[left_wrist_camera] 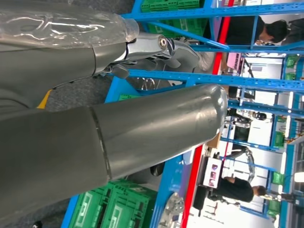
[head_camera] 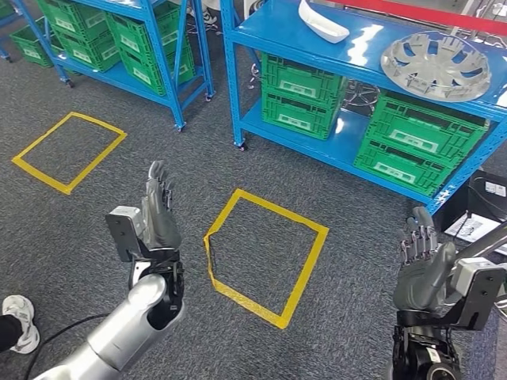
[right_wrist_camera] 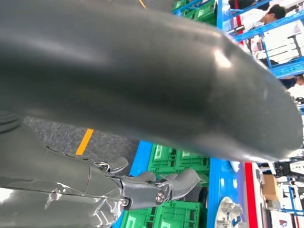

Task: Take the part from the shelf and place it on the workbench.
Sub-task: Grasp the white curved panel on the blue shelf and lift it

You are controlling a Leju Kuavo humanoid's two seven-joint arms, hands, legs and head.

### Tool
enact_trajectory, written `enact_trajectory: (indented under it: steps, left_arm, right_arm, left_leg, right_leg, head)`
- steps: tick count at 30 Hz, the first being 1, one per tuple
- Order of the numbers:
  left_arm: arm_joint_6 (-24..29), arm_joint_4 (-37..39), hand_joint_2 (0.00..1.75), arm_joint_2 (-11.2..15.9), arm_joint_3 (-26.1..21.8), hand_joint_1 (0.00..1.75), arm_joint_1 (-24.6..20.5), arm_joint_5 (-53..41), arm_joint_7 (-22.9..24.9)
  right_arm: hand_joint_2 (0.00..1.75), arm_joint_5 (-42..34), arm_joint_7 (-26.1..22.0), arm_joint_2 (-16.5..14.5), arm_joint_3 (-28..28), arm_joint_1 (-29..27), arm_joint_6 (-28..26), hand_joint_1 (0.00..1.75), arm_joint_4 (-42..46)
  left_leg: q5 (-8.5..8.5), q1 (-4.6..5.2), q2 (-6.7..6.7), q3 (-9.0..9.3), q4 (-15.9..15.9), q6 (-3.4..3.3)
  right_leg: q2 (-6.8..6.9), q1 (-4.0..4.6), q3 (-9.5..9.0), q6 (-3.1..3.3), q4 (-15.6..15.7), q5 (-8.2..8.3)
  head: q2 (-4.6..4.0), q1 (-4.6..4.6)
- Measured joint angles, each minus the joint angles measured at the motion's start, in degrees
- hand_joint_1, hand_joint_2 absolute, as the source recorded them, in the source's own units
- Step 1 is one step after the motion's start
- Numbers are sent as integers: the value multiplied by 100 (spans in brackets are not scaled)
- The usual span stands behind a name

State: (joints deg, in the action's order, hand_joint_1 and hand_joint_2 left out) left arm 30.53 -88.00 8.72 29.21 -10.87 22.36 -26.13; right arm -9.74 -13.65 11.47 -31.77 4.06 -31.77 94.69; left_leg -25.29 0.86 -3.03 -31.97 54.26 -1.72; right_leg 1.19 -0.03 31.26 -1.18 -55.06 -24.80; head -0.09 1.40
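Part (head_camera: 435, 65) on blue shelf (head_camera: 359, 39); grey carpet (head_camera: 335, 190), yellow tape square (head_camera: 266, 255); left hand (head_camera: 158, 210), right hand (head_camera: 421, 269) empty, fingers apart.

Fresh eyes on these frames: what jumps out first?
Probably the blue shelf across the top of the head view, with a silver wheel cover and a white part on its upper deck and green crates below. Next, the yellow taped square on the grey carpet, flanked by the raised, empty left hand and right hand.
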Motion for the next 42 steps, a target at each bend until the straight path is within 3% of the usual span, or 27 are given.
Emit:
enact_trajectory:
  steps: [2,3,6,7,8,9,11,12,14,17,19,22,23,24,25,27,29,32,33,35,37,38,39,40,41,42]
  left_arm:
    - [-18,0,0,-4,1,0,-28,0,-5]
    - [-23,0,0,-7,2,0,-41,0,-7]
    - [-36,2,0,-19,3,0,-69,0,-23]
    - [-45,4,0,-23,3,0,-71,1,-32]
    - [-58,7,0,-26,4,0,-71,1,-40]
    - [-71,9,0,-30,4,0,-71,2,-45]
    - [-90,11,0,-40,4,0,-73,4,-49]
    - [-94,11,0,-43,4,0,-77,5,-50]
    - [-98,13,0,-47,4,0,-83,9,-51]
    - [-104,14,0,-51,4,0,-98,11,-54]
    - [-104,13,0,-53,4,0,-118,8,-62]
    - [-104,16,0,-49,4,0,-105,9,-69]
    - [-104,20,0,-45,4,0,-96,11,-69]
    - [-104,22,0,-42,4,0,-92,12,-69]
    - [-104,25,0,-40,4,0,-90,13,-69]
    - [-104,29,0,-38,4,0,-90,13,-72]
    - [-104,33,0,-35,4,0,-81,25,-79]
    - [-103,33,0,-39,6,0,-86,37,-91]
    - [-103,33,0,-41,6,0,-94,37,-94]
    - [-102,33,0,-43,6,0,-95,37,-99]
    - [-102,33,0,-45,6,0,-90,39,-99]
    - [-102,33,0,-46,6,0,-87,40,-98]
    - [-102,33,0,-46,5,0,-85,43,-97]
    - [-102,33,0,-46,5,0,-85,44,-95]
    - [-102,33,0,-48,6,0,-85,45,-94]
    - [-102,34,0,-49,6,0,-84,46,-94]
  right_arm:
    - [0,2,7,1,5,-4,-3,0,1]
    - [0,4,8,1,10,-4,-5,0,1]
    - [0,9,10,2,24,-17,-8,0,0]
    - [0,10,12,2,25,-29,-8,0,-1]
    - [0,13,14,2,26,-42,-8,0,-1]
    - [0,17,16,2,28,-54,-8,0,-1]
    - [0,27,19,2,34,-68,-8,0,-1]
    - [0,30,21,2,36,-71,-8,0,-1]
    - [0,30,23,2,36,-80,-8,0,-1]
    - [0,34,21,3,41,-91,-7,0,7]
    - [0,41,17,4,47,-75,-5,0,18]
    - [0,45,17,4,43,-75,-1,0,24]
    - [0,45,18,4,41,-78,-1,0,23]
    - [0,45,19,4,39,-80,0,0,23]
    - [0,45,19,4,39,-80,0,0,24]
    - [0,45,23,4,38,-80,1,0,23]
    - [0,45,33,4,36,-86,1,0,25]
    - [0,50,41,4,35,-97,1,0,30]
    - [0,53,40,4,36,-96,1,0,31]
    - [0,57,42,4,36,-97,1,0,31]
    - [0,59,42,4,34,-111,1,0,31]
    - [0,60,43,4,33,-121,1,0,30]
    - [0,60,43,4,32,-129,1,0,30]
    - [0,61,43,4,33,-134,2,0,30]
    - [0,61,43,5,34,-137,3,0,30]
    - [0,61,42,7,35,-139,5,0,30]
  left_leg:
    - [14,-32,-2,57,-72,-33]
    - [15,-49,-4,93,-102,-47]
    - [-2,-65,-7,140,-136,-74]
    - [-14,-67,-5,152,-135,-73]
    - [-31,-72,-1,172,-133,-62]
    - [-53,-80,5,203,-131,-45]
    - [-115,-100,13,289,-128,10]
    - [-145,-106,13,327,-120,41]
    - [-198,-107,3,367,-100,118]
    - [-258,-125,12,420,17,222]
    - [-343,-157,116,184,491,263]
    - [-673,-175,241,-637,1613,313]
    - [-747,-175,251,-831,1751,317]
    - [-721,-175,256,-930,1690,313]
    - [-558,-175,258,-931,1437,303]
    - [35,-167,261,-788,645,270]
    - [389,-151,270,-678,166,226]
    - [403,-159,291,-545,73,133]
    - [378,-161,292,-481,62,97]
    - [315,-146,290,-358,49,35]
    - [214,-124,288,-246,50,-3]
    - [156,-112,289,-179,50,-13]
    - [93,-96,292,-96,50,-21]
    - [27,-76,294,-4,49,-27]
    - [-40,-56,296,95,42,-32]
    - [-103,-43,295,182,37,-35]
  right_leg:
    - [-19,-1,22,-49,-99,-19]
    - [-40,-4,89,-68,-246,-107]
    - [-89,-33,599,-125,-1250,-577]
    - [-91,-46,767,-144,-1535,-665]
    - [-91,-61,846,-154,-1627,-650]
    - [-90,-77,819,-158,-1504,-526]
    - [-69,-103,512,-146,-768,-84]
    - [-46,-95,378,-134,-399,25]
    - [-6,-60,237,-48,-38,45]
    - [-51,-48,118,103,-7,12]
    - [-102,-62,-8,163,20,-15]
    - [-170,-65,-130,215,37,-121]
    - [-198,-65,-184,217,38,-169]
    - [-227,-64,-252,214,38,-224]
    - [-252,-65,-335,206,39,-285]
    - [-290,-58,-480,172,36,-422]
    - [-325,-30,-568,111,50,-557]
    - [-314,-12,-693,6,-6,-623]
    - [-276,-18,-661,-23,-155,-643]
    - [-201,-31,-338,-58,-749,-809]
    - [-182,-33,145,-75,-1451,-1136]
    - [-182,-32,335,-74,-1628,-1283]
    - [-181,-24,442,-57,-1613,-1332]
    - [-181,-11,469,-21,-1428,-1244]
    - [-177,16,430,45,-1089,-976]
    - [-175,64,381,133,-701,-581]
  head:
    - [0,-2]
    - [0,-9]
    - [0,-27]
    - [0,-28]
    - [0,-28]
    - [0,-29]
    - [0,-30]
    - [0,-34]
    - [0,-40]
    - [0,-34]
    - [0,-11]
    - [0,28]
    - [0,34]
    - [0,42]
    - [0,49]
    - [0,64]
    - [0,70]
    - [0,43]
    - [0,34]
    - [0,15]
    - [0,6]
    - [0,3]
    - [0,-2]
    - [0,-8]
    - [0,-16]
    - [0,-21]
